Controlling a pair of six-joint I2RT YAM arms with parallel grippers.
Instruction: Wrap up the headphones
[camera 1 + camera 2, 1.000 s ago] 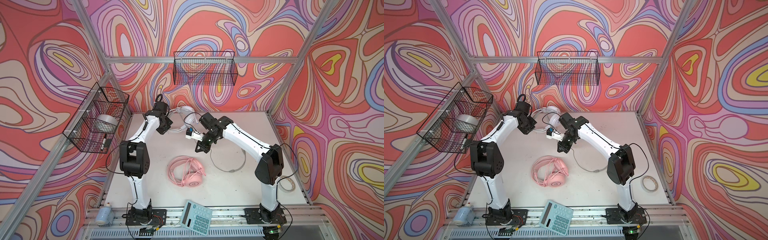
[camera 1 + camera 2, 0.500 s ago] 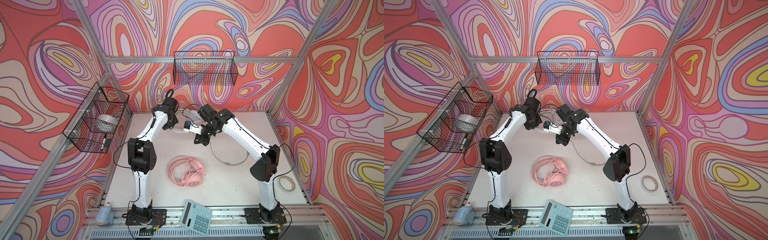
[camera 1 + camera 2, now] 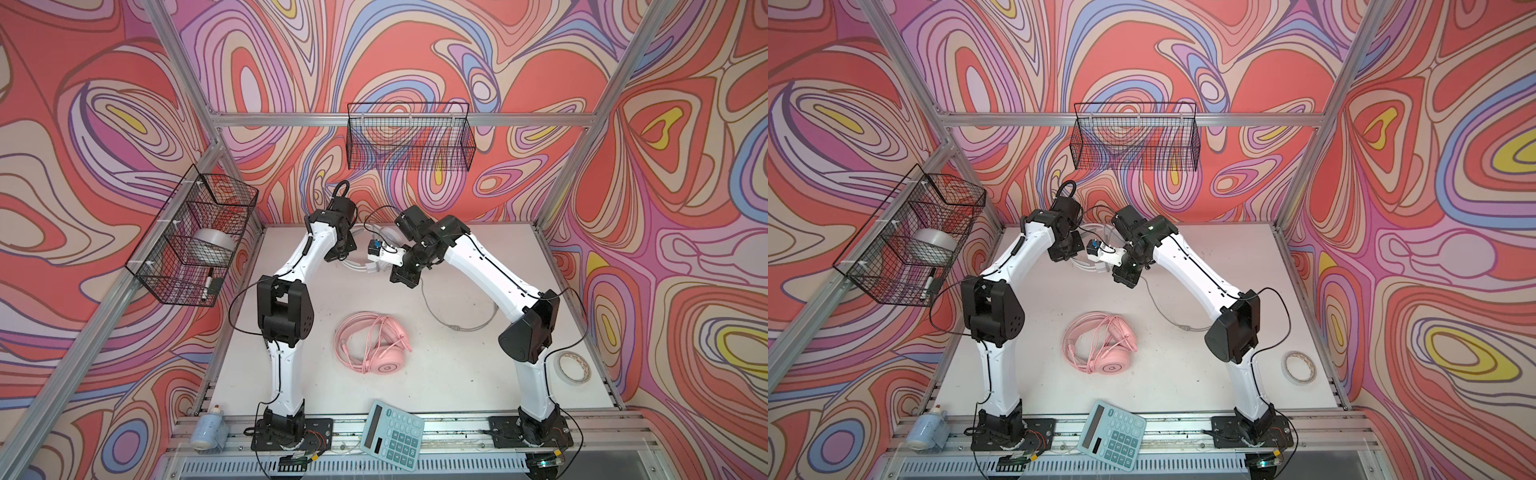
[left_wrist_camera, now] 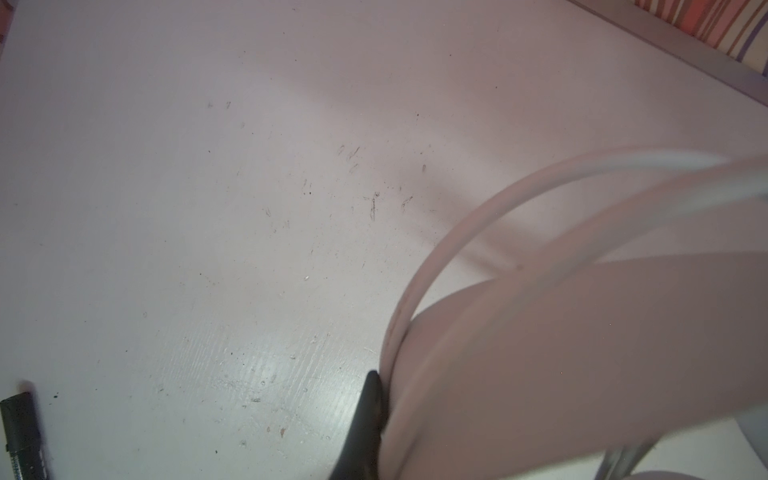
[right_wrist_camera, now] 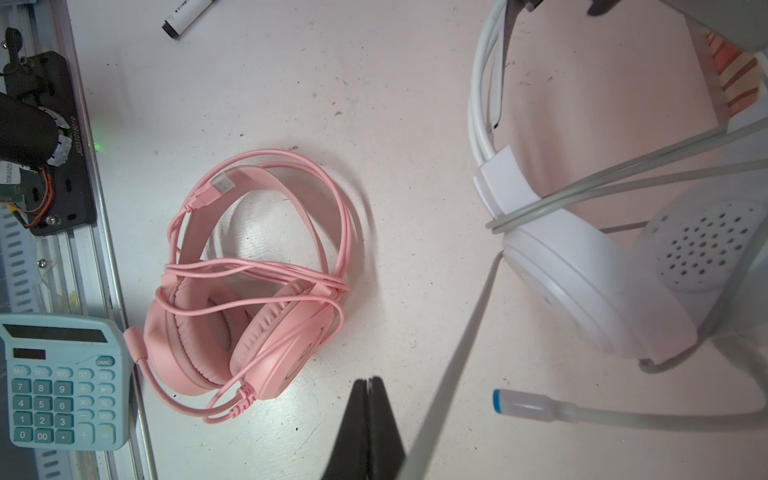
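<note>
The left tool (image 3: 340, 251) was clamped shut on the white headset (image 5: 582, 291) by its band, close to the back edge of the desk (image 3: 457, 374). The right tool (image 5: 368, 388) had its jaws pressed together just beside it. The grey cable (image 3: 440, 316) ran past them, whether pinched I could not tell, then looped over open desk. The pink headset (image 3: 376, 347) lay mid-desk with clear room around it, and a calculator (image 3: 392, 434) sat at the front edge
</note>
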